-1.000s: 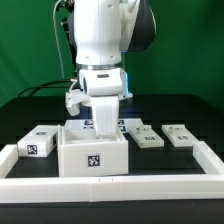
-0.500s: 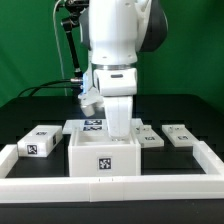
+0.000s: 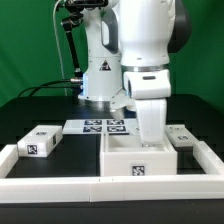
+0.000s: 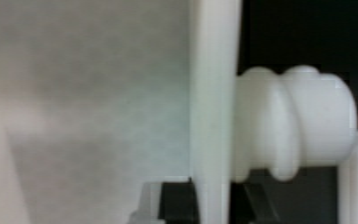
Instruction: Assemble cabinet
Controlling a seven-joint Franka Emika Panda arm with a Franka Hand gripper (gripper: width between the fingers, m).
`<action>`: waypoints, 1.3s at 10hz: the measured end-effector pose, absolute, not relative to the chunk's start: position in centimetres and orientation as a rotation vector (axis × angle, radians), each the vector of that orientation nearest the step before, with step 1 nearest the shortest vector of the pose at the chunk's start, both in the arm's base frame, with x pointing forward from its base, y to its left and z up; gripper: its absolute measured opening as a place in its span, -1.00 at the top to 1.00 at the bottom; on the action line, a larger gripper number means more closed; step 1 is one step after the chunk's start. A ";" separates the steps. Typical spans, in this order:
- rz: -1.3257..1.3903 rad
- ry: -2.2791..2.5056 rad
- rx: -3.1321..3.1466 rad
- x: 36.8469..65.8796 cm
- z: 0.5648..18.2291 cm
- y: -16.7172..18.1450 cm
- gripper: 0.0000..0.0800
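- Green wall (image 3: 30, 40) stands behind a black table (image 3: 35, 110); a low white border rail (image 3: 60, 186) runs along the table's near edge and up both sides.
- Exterior view: the white arm (image 3: 150, 50) reaches down from above, and its lower end meets the far wall of the cabinet (image 3: 138, 165), toward the exterior view's right part of this wall.
- The cabinet is an open white box with a square tag on its front face. It stands upright on the table, just behind the near rail and toward the exterior view's right.
- The jaws are hidden behind the cabinet's rim, so from here I cannot tell whether they are clenched or released.
- The marker board (image 3: 105, 126) lies flat behind the cabinet.
- One small panel piece (image 3: 38, 142) lies at the exterior view's left; another panel piece (image 3: 186, 135) lies at its right, close beside the arm.
- Wrist view: a thin white wall (image 4: 215, 90) of the cabinet is seen edge-on, very near and blurred.
- A round ribbed white part (image 4: 291, 120) sits just beside this wall.
- Both black fingertips show at the bottom edge, so the jaws are seen closed on this wall in this view.
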State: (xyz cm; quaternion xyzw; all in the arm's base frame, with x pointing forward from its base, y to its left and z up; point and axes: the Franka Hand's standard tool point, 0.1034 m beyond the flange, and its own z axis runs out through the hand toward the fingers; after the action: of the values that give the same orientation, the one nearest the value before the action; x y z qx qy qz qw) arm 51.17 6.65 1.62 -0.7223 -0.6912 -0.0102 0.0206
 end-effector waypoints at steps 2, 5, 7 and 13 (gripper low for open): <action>-0.040 -2.169 -2.211 52.0 1.6 8.4 0.91; -0.028 -2.175 -2.191 52.1 1.6 10.1 0.91; -0.025 -2.160 -2.195 52.2 1.6 10.9 0.91; -0.029 -2.135 -2.211 51.7 1.5 11.3 0.91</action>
State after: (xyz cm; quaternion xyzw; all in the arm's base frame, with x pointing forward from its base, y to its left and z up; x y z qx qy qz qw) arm 51.69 11.34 1.53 -0.7190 -0.6942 -0.0094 0.0338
